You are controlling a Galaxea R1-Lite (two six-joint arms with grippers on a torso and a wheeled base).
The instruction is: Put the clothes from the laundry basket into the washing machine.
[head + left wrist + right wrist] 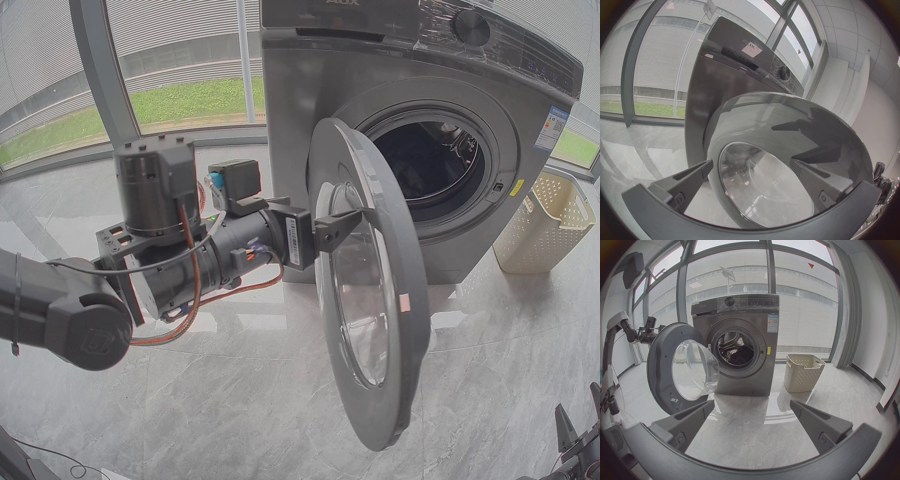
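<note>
The left hand (pixel 750 165) is wide open and holds nothing. Its fingers (pixel 340 228) sit at the outer face of the door (pixel 375 300), which stands swung out from the washer (pixel 312 112). I think the step is moving the door. To do it well, push slow and flat near the rim, so the fingers do not slip on the round glass. The right hand (pixel 752 404) is open and empty too, well above the floor (pixel 250 387). Some dark clothes (pixel 737 357) lie in the drum (pixel 431 169). The basket (pixel 550 225) is pale with small holes. It stands on the floor just beside the washer.
</note>
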